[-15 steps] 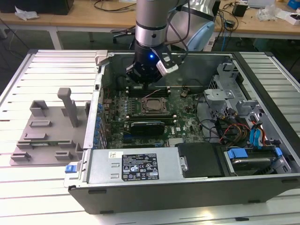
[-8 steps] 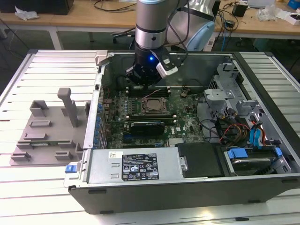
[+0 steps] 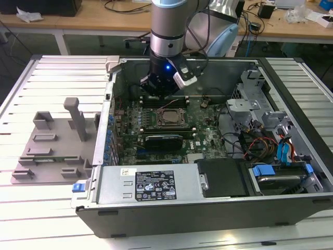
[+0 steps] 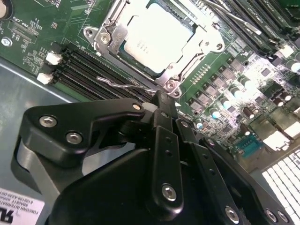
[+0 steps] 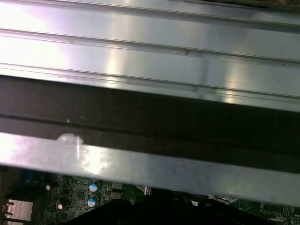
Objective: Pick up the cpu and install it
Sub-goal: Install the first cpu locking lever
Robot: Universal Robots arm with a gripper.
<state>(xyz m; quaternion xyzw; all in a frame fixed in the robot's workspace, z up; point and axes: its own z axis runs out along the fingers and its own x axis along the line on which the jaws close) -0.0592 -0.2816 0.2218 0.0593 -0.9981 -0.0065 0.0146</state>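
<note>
Exterior view first, biggest stuff down to small: the open computer case (image 3: pixel 208 208) lay on the slatted metal table (image 3: pixel 52 73), with the grey fixture tray (image 3: pixel 52 146) sitting beside it on the exterior view's left. I had the arm (image 3: pixel 167 26) reaching down into the case, and the gripper (image 3: pixel 161 86) hung low over the green motherboard (image 3: pixel 208 138), just past the far edge of the socket (image 3: pixel 167 117).

In the second wrist view the cpu (image 4: pixel 157 37) was already lying in the socket frame (image 4: pixel 105 33), silvery top up, looking flat and square to the frame as far as I could tell. So the chip wasn't in the claw at all. The black fingers (image 4: pixel 159 105) looked pinched together with their tips right at the thin wire retention lever (image 4: pixel 124 84) that ran beside the socket; I couldn't tell for sure whether they touched it, but they had nothing between them.

My read: this was the seat-and-latch part of the install. Doing it well meant staying gentle, keeping the tips on the lever and off the chip, and not dragging sideways across the RAM slots (image 4: pixel 93 70) next to it. Any tilt of the chip in the frame would've been the thing to worry about. The first wrist view gave me the case's metal wall (image 5: pixel 150 47) plus a strip of board.
</note>
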